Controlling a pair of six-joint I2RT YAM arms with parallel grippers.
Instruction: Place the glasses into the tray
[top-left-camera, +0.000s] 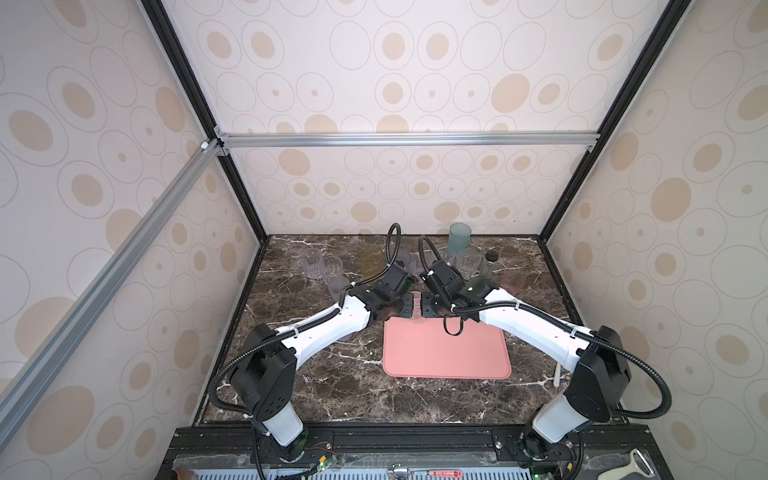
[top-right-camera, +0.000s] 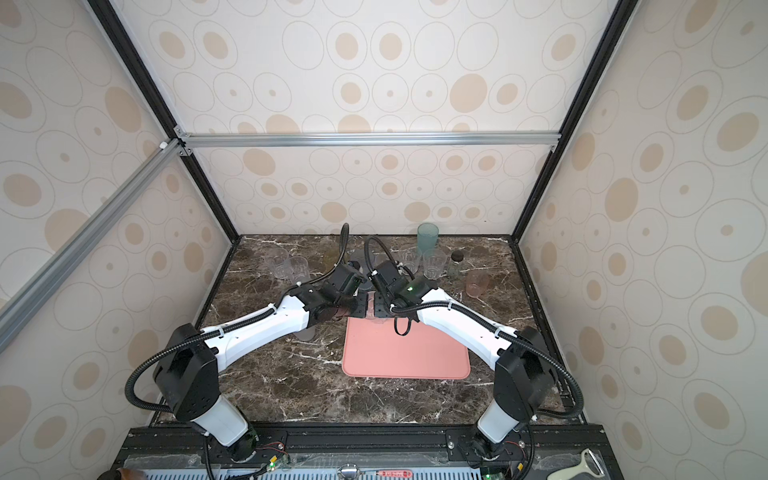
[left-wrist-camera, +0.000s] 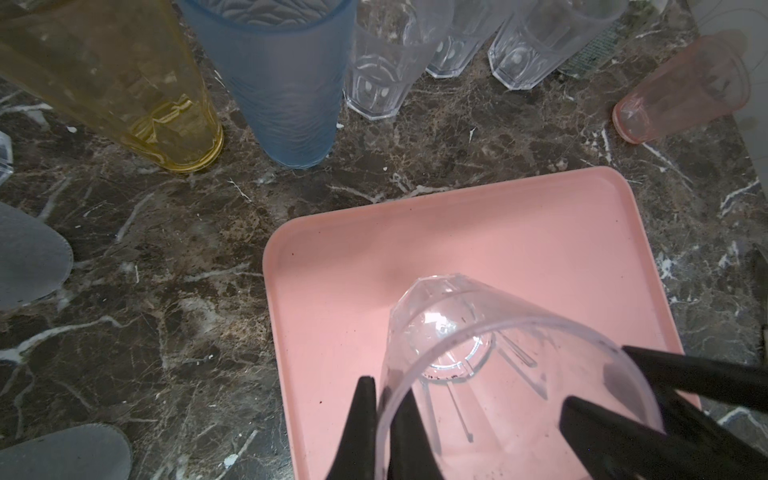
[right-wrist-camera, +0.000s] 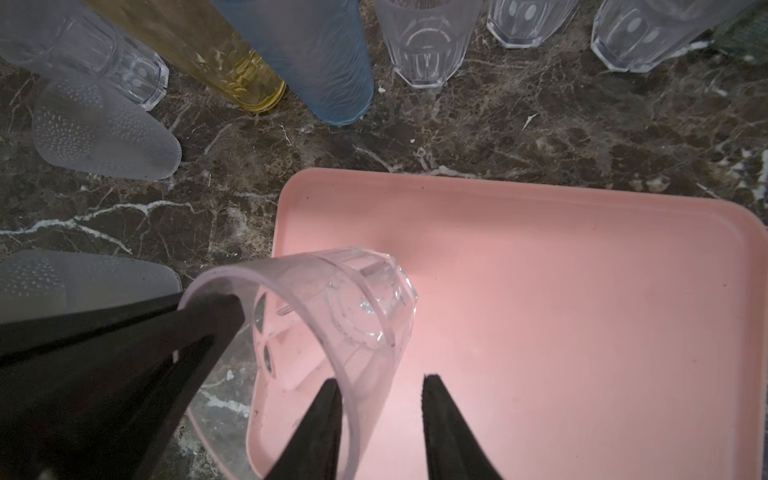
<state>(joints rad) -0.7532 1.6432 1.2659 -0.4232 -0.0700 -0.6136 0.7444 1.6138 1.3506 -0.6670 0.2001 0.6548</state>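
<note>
Left wrist | clear glass (left-wrist-camera: 457, 332) | long axis: base toward tray (left-wrist-camera: 498, 232), mouth up

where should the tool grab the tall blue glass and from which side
Probably its rim, from above, pinching the wall on the side facing the tray. The blue glass stands upright, mouth up, with the amber glass and a clear faceted glass close on either side; only that side looks free.

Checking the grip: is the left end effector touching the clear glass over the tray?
Touching: left wrist view shows the left end effector pinching the clear glass rim.
</note>
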